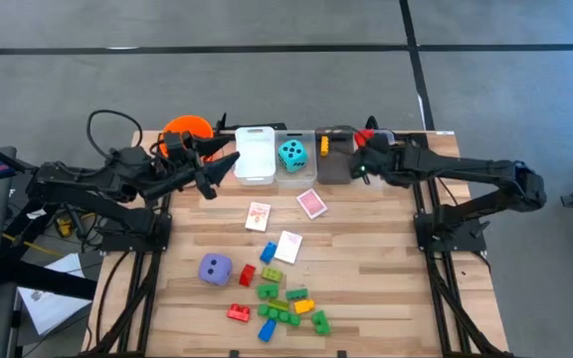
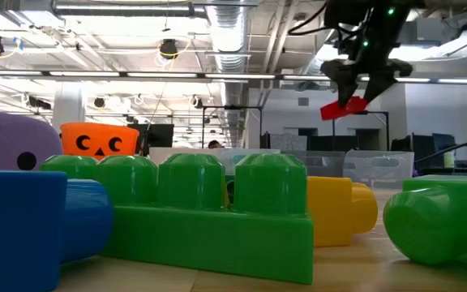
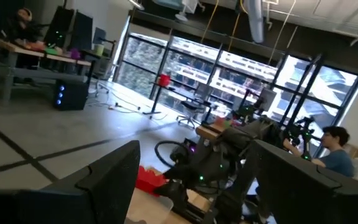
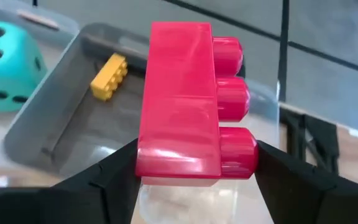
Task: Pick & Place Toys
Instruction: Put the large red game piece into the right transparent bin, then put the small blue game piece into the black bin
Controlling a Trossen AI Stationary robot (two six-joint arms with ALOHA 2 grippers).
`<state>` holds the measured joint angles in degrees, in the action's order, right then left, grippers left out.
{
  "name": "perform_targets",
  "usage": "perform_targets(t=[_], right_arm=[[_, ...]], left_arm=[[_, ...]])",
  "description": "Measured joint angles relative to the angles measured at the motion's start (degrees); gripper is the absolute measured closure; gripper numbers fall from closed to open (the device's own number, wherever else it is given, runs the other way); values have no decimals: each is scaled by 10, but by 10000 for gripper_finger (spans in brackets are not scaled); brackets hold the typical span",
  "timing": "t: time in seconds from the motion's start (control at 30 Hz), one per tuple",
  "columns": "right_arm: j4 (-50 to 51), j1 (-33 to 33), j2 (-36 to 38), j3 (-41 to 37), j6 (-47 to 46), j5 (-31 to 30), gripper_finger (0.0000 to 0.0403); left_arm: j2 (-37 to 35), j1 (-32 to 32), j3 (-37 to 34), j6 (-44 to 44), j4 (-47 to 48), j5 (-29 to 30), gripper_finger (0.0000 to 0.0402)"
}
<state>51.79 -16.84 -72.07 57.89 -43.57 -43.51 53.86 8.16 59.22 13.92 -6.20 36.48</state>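
A red brick (image 4: 182, 99) with three studs is in my right gripper (image 4: 197, 168), which is opening around it above the bins at the table's far edge. In the low view the same brick (image 2: 343, 107) hangs high under that gripper (image 2: 355, 91). Below it a grey bin (image 4: 61, 124) holds a yellow brick (image 4: 109, 76); a teal die (image 4: 2, 68) sits in the neighbouring bin. My left gripper (image 1: 222, 167) stands open and empty beside the orange bucket (image 1: 187, 129). A purple die (image 1: 215, 268), three cards (image 1: 258, 216) and several bricks (image 1: 282, 303) lie on the table. My right gripper is opening around the red brick's near end (image 4: 166, 163), one finger by the plain face, the other by the end stud (image 4: 238, 149). The brick juts out beyond the fingertips. It is lifted clear, tilted, above the bins.
A white bin (image 1: 255, 154) stands between the bucket and the clear bins. The loose bricks crowd the near middle of the wooden table (image 1: 386, 278). A person (image 3: 334, 155) sits in the room beyond the table.
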Motion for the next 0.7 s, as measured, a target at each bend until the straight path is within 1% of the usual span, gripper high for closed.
perform_targets(t=[0.1, 0.3, 0.57, 0.7], right_arm=[[-3, -32, 0, 0, 9, 9, 133], [11, -94, 0, 0, 10, 77, 124], [26, -120, 0, 0, 7, 92, 80], [26, -120, 0, 0, 7, 99, 62]], left_arm=[[10, 0, 0, 3, -7, 0, 103], [33, 0, 0, 58, -5, 0, 103], [67, 0, 0, 119, -7, -3, 103], [71, 0, 0, 135, -6, -24, 103]])
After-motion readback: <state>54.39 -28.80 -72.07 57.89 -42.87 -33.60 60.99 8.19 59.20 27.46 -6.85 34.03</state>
